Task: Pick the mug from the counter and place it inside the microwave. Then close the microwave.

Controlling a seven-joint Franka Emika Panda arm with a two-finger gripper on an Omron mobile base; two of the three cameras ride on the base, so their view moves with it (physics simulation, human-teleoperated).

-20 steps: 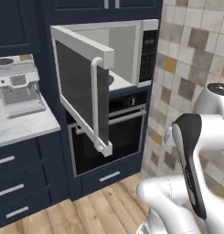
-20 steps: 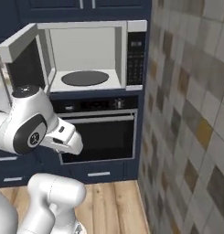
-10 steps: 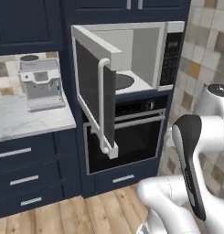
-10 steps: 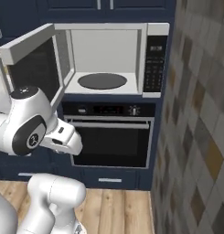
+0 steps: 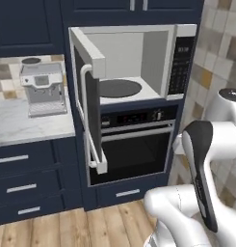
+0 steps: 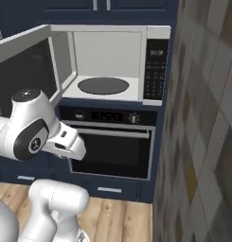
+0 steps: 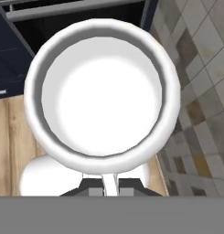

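One mug (image 7: 102, 93) fills the hand camera, mouth up and empty, gripped at its handle by the hand (image 7: 104, 185) above wood floor (image 7: 13, 137) — microwave (image 5: 134, 62) ahead, door (image 5: 88, 106) swung wide left, turntable (image 6: 103, 85) bare; worktop (image 5: 23, 123) far left carries a coffee machine (image 5: 41, 88)

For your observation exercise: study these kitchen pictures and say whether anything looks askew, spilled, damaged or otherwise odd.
Nothing looks spilled or damaged. The microwave door stands wide open with its turntable bare, as the job needs. The mug is empty and clean, seen from above in the hand view, close to the camera. The coffee machine sits upright on the counter.
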